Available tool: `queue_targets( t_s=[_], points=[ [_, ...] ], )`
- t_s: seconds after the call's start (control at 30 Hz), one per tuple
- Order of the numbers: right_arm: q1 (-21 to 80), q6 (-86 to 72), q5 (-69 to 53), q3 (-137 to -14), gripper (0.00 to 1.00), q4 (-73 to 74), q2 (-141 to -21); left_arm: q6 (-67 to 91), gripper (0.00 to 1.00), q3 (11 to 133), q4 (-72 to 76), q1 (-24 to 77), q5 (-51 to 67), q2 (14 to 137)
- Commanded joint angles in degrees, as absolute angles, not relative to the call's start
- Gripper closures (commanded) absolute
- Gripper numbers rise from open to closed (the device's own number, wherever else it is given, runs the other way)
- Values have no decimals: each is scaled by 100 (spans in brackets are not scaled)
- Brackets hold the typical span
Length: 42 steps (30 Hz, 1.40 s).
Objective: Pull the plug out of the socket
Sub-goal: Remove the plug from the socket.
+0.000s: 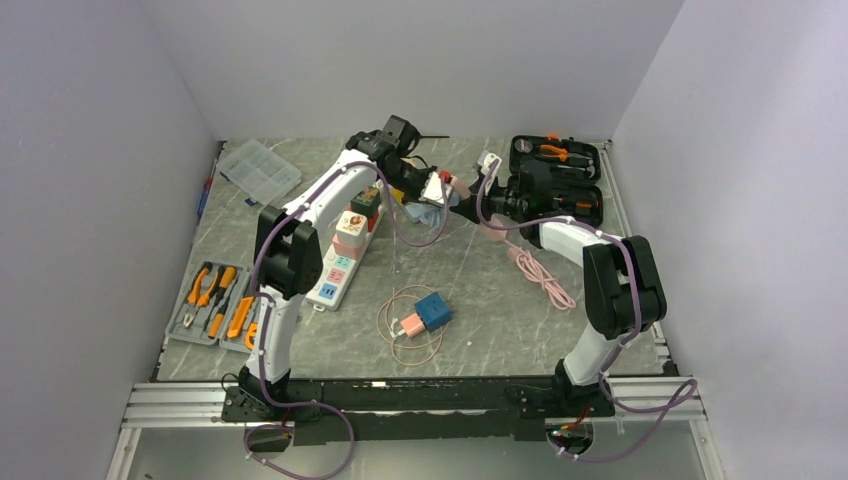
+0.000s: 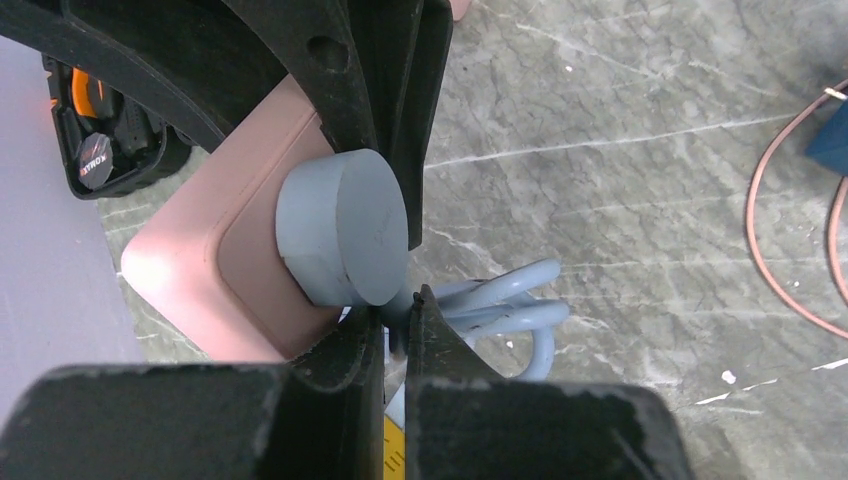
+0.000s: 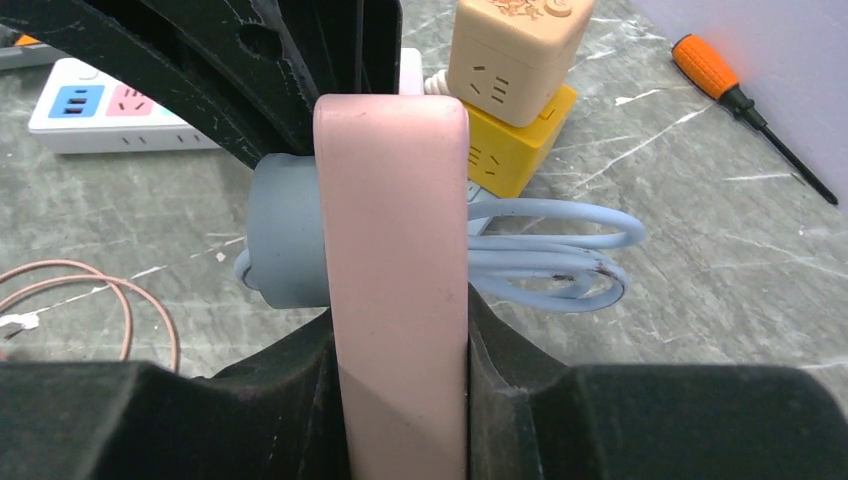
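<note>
The pink socket [image 3: 400, 250] is held off the table at the back middle, edge-on between the jaws of my right gripper [image 3: 400, 330], which is shut on it. A round grey plug [image 2: 340, 235] sits flush against the socket's face [image 2: 200, 270]. Its light blue cable [image 3: 560, 260] hangs in a coil beside it. My left gripper [image 2: 395, 320] is shut on the plug's neck, where the cable leaves it, just below the plug body. From above, both grippers meet at the socket [image 1: 437, 188], the left [image 1: 418, 180] and the right [image 1: 468, 205].
A white power strip [image 1: 338, 272] carries cube adapters [image 1: 358, 215] left of centre. A blue cube adapter with a copper cable [image 1: 432, 312] lies at centre front. A pink cable [image 1: 540, 270] trails right. A black tool case [image 1: 555, 170], pliers tray [image 1: 215, 300], clear box [image 1: 258, 170] and screwdriver [image 3: 740, 95] are present.
</note>
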State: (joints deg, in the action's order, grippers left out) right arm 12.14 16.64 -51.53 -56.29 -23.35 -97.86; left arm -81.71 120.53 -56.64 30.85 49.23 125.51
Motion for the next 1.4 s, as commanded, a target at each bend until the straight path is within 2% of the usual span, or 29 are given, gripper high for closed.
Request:
queue_targets(
  t_s=[0.0,0.37,0.7,0.8,0.9,1.0,1.2,1.37],
  points=[
    [793,1940,-2610,-5965,100,-3471,-9818,-8657,100,11892,-7657,3263,5609,12046],
    [862,2303,-1063,-5985,100,-3776,-9999,-9184,100,11861,-8313,3269,5469,11985],
    [815,2384,-473,-5858,100,-4064,-10093,-9455,100,11663,-8523,3303,5344,11834],
    [669,2168,-660,-5837,100,-4082,-10022,-9489,100,11566,-8525,3311,5317,11782],
    [499,1953,-1003,-5799,86,-3997,-9923,-9491,100,11537,-8539,3313,5326,11780],
    [409,1834,-1143,-5667,79,-4014,-9827,-9501,100,11542,-8534,3322,5326,11764],
    [412,1337,-1658,-5398,86,-4075,-9532,-9324,100,11562,-8242,3346,5334,11777],
    [487,455,-1797,-5048,86,-3935,-9176,-8044,100,11136,-6550,3342,5099,11611]
  ],
)
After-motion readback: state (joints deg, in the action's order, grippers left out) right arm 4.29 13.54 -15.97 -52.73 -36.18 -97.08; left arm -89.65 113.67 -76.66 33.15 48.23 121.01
